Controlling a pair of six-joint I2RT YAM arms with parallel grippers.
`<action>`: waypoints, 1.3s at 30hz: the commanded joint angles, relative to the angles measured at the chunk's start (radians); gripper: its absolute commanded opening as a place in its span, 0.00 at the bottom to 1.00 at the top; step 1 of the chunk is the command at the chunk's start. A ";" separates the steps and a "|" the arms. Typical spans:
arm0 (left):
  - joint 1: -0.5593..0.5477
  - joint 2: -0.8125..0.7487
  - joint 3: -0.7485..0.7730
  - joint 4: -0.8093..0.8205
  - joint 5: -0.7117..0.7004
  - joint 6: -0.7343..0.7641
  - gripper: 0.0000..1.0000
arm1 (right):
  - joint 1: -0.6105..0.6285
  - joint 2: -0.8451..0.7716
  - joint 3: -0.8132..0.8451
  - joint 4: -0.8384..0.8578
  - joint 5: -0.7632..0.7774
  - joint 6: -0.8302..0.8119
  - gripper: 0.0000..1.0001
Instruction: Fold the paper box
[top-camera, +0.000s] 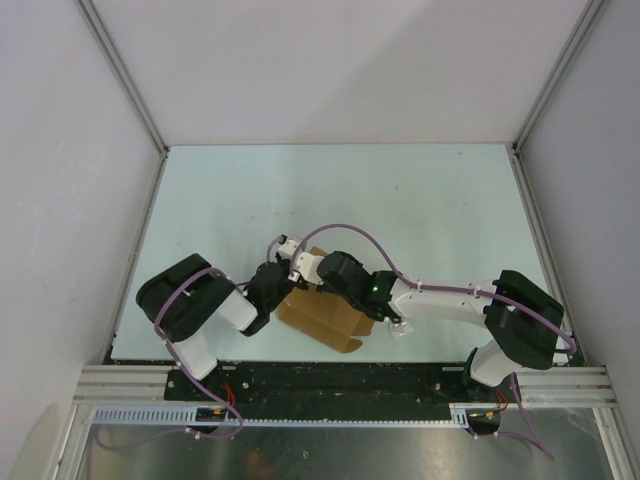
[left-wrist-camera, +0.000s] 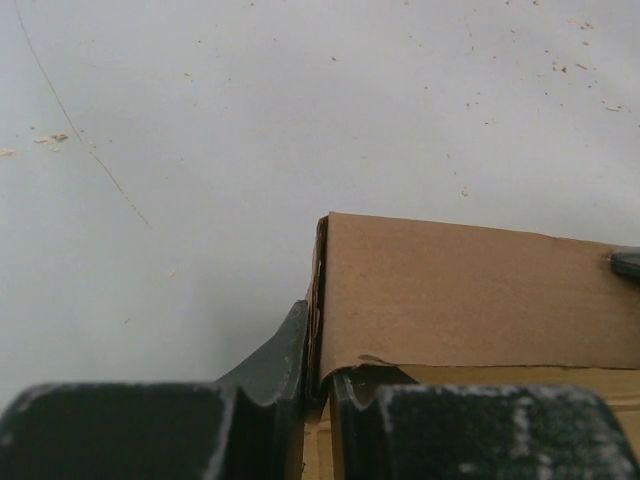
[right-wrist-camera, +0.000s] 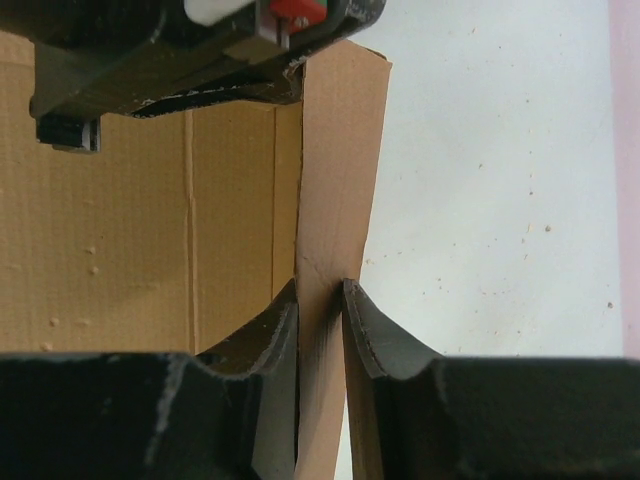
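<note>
Closest to the lens in the left wrist view, dark fingers (left-wrist-camera: 275, 355) of the left jaws, nearly closed and pinching the corner edge of a raised wall of the paper box (left-wrist-camera: 470, 290). Much the same in the right wrist view: right jaws drawn almost together on the same raised wall, with a gap wider than the sheet between the two fingers (right-wrist-camera: 367, 342).

Lies on the pale bench (top-camera: 400, 200) near its front edge, between the two arms and just ahead of their bases, partly folded, with flat panels below and walls standing.

Looks light and thin, plain brown cardboard. Probably stiff across a panel but ready to bend along the scored creases seen in the right wrist view. Likely to slide on the smooth bench, so needs holding from two sides. Could dent or kink if squeezed hard away from a crease. Best taken by the free edge of a flap or wall, close to a fold line, as here, not by the middle of a panel.

Around: white enclosure walls (top-camera: 60, 150) well apart, small crumbs (left-wrist-camera: 50, 140) on the bench, a purple cable (top-camera: 345, 228) looping above the box. In the way, mostly the arms themselves: crowded just beside the held flap by the wrist housing (right-wrist-camera: 180, 60) of the left arm, so little room to turn a wall inward without a bump
</note>
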 joint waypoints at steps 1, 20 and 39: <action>-0.040 -0.035 0.006 0.032 -0.072 0.025 0.09 | 0.032 0.017 -0.029 -0.047 -0.214 0.077 0.24; -0.069 -0.046 0.014 0.032 -0.112 0.077 0.07 | 0.029 -0.018 -0.029 -0.035 -0.282 0.110 0.39; -0.070 -0.037 0.005 0.032 -0.100 0.072 0.16 | -0.052 -0.199 -0.027 0.086 -0.403 0.238 0.54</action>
